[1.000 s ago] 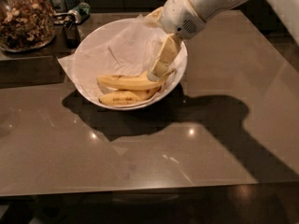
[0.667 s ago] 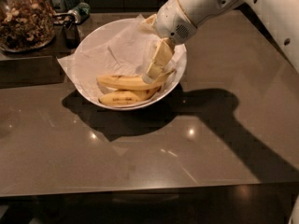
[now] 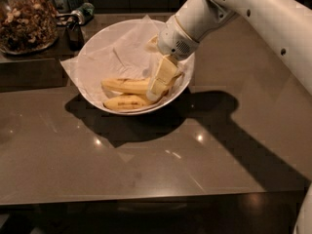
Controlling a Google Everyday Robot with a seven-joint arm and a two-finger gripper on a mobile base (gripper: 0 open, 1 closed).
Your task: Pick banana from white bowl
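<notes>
Reaching arm point(image 3: 253, 13): white, enters from upper right and slants down into the white bowl point(image 3: 146, 110).
Gripper point(image 3: 155, 94): low in the bowl's right half, tip at the right end of the banana point(image 3: 124, 85); it is spread, not clamped.
Banana: lies on the crinkled paper liner point(image 3: 117, 52), just behind a speckled banana point(image 3: 126, 103).
Bowl: stands on the brown surface point(image 3: 146, 165); nut jar point(image 3: 27, 21) at upper left.
</notes>
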